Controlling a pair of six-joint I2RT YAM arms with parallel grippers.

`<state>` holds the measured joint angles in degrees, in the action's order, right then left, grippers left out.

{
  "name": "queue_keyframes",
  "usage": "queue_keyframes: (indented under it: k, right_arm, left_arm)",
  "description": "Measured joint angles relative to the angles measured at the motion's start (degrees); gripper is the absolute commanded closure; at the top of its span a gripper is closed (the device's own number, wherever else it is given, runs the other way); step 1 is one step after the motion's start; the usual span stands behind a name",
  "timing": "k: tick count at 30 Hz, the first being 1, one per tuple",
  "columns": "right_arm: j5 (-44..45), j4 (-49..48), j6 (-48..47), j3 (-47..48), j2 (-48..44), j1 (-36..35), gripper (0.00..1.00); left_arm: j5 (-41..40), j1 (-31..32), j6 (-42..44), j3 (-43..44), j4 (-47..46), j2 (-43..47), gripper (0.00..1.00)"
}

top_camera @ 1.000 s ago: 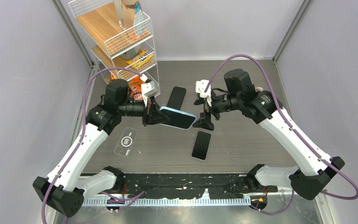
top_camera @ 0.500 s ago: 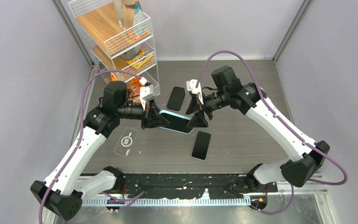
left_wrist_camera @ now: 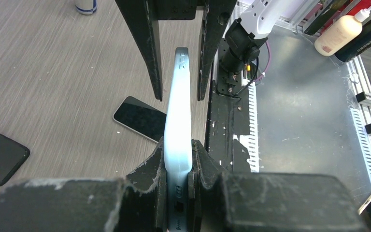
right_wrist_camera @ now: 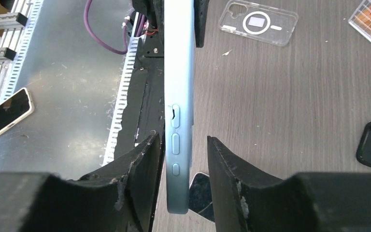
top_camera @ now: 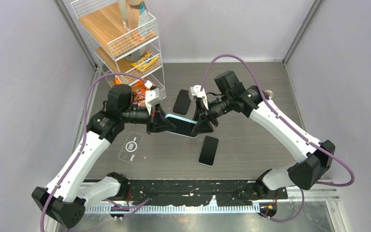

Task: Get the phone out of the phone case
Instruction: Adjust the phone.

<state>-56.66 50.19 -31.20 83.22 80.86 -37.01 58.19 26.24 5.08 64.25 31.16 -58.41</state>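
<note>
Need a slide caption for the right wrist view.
Right tool straddles one end of the blue-cased phone, jaws not yet tight, while the left tool clamps the far end.

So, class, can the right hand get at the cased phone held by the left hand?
Probably yes: the right hand straddles the free end of the cased phone, fingers not quite closed, nothing between; the left hand grips the other end.

The phone [top_camera: 181, 127] sat inside its light-blue phone case [right_wrist_camera: 178, 72], held aloft and tilted at the centre of the overhead frame. In the right wrist view, the case stood edge-on up the middle, side buttons near the bottom.
</note>
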Motion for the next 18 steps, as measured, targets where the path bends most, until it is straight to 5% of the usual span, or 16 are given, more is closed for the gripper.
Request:
queue_keyframes:
  k: [8,13,18]
  right_arm:
    - [-1.14,-0.13,0.39,-2.23,0.2,-0.37,0.65]
    - [-0.98,-0.55,0.22,-2.25,0.26,-0.44,0.92]
    - [-0.15,-1.2,-0.24,-2.25,0.42,-0.52,0.95]
  left_arm:
    - [-0.85,0.0,0.02,0.0,-0.11,0.0,0.99]
    - [-0.85,0.07,-0.59,0.0,-0.33,0.0,0.97]
    - [-1.01,0.0,-1.84,-0.76,-1.14,0.0,0.76]
